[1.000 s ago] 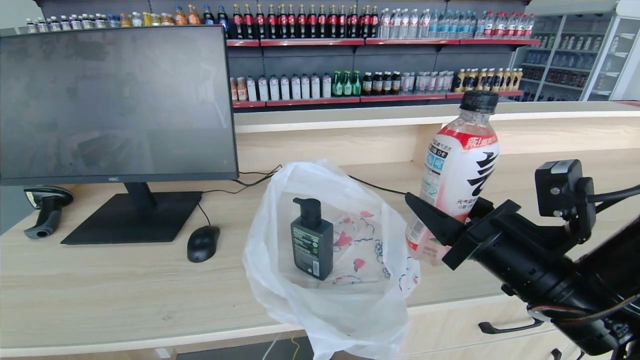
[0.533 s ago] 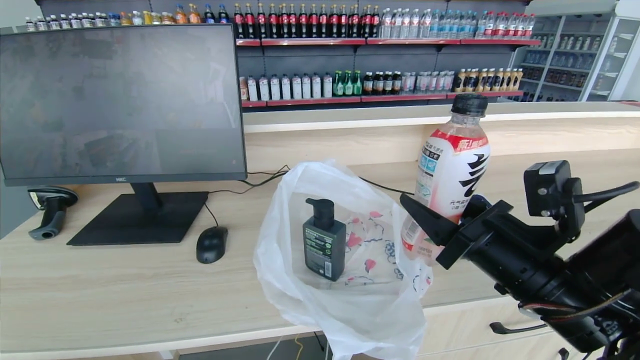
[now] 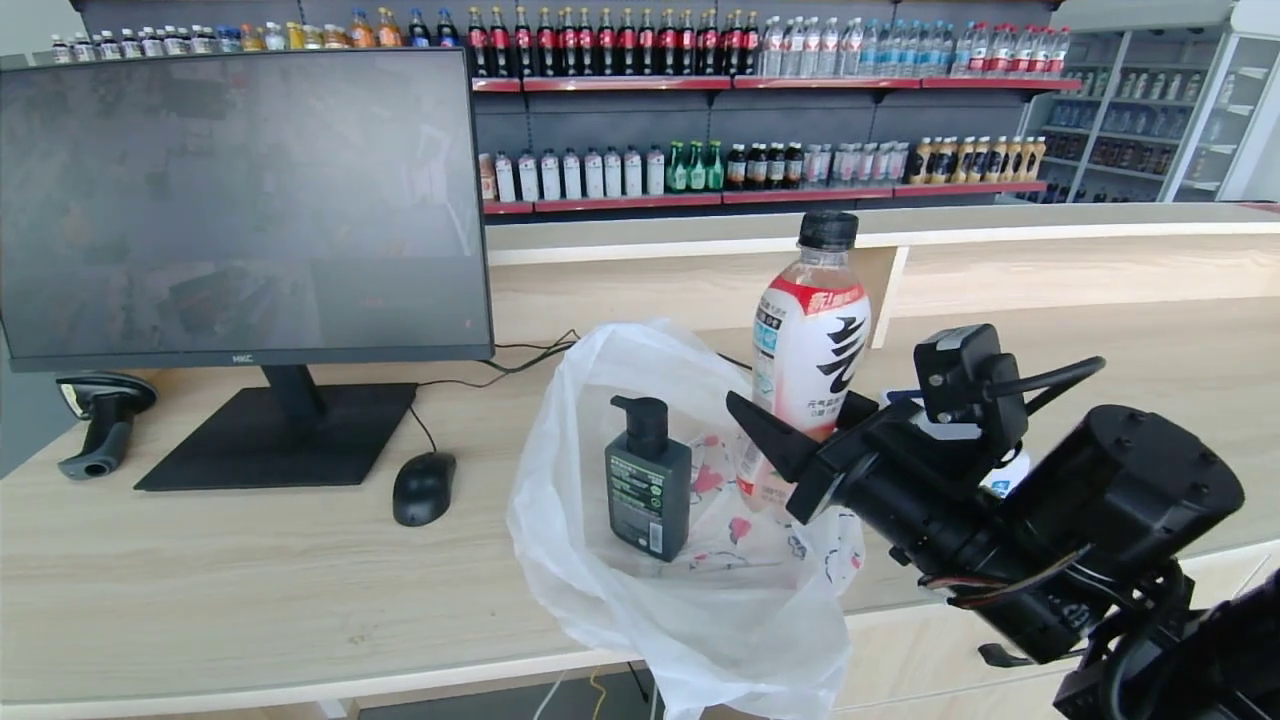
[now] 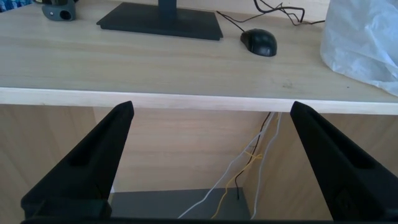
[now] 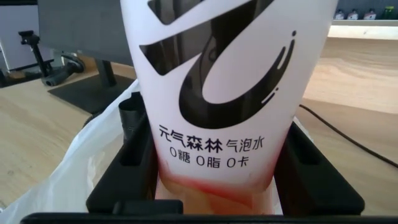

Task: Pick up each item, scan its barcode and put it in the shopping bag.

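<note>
The right gripper pinches the bottle low on its body, upright over the bag, probably so it can go in base-first (the bag's mouth gapes beneath). A dark pump bottle stands inside. The left gripper hangs spread below the tabletop edge. The bottle's label is white, with a red band and black brushwork.
</note>
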You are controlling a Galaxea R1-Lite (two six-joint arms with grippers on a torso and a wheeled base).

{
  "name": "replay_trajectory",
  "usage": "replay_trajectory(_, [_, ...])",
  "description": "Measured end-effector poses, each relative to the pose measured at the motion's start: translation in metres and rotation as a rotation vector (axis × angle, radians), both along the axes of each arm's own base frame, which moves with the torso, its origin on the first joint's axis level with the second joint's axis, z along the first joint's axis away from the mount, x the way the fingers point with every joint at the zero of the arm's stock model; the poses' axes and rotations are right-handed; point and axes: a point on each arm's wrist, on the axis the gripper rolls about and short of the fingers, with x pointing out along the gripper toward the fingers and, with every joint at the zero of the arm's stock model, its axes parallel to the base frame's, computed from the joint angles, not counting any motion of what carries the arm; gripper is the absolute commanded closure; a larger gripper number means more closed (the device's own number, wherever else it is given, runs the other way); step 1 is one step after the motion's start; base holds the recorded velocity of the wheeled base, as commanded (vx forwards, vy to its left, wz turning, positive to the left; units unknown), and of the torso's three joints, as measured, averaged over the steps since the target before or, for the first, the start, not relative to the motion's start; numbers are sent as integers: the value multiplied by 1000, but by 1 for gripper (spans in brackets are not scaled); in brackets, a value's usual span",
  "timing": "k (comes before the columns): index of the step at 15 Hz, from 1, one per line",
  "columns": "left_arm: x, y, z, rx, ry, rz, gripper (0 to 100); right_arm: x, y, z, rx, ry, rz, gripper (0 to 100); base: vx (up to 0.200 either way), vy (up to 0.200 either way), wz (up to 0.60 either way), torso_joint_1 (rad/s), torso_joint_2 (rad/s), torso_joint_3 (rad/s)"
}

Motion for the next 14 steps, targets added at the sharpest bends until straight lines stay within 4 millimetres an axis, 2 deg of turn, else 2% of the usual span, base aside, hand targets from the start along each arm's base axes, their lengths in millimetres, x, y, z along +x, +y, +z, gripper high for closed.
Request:
replay_trajectory(4, [0,0,0,-1,0,0,0,10,8,-12,-20,26,0,100,0,0,0,0,0,0])
replay_trajectory(10, [0,0,0,-1,0,0,0,22,7,-26,-45,58,-24,100,0,0,0,0,0,0])
replay_trajectory(14, [0,0,0,-2,0,0,0,37,5,-36,-57,75,-58,100,0,0,0,0,0,0])
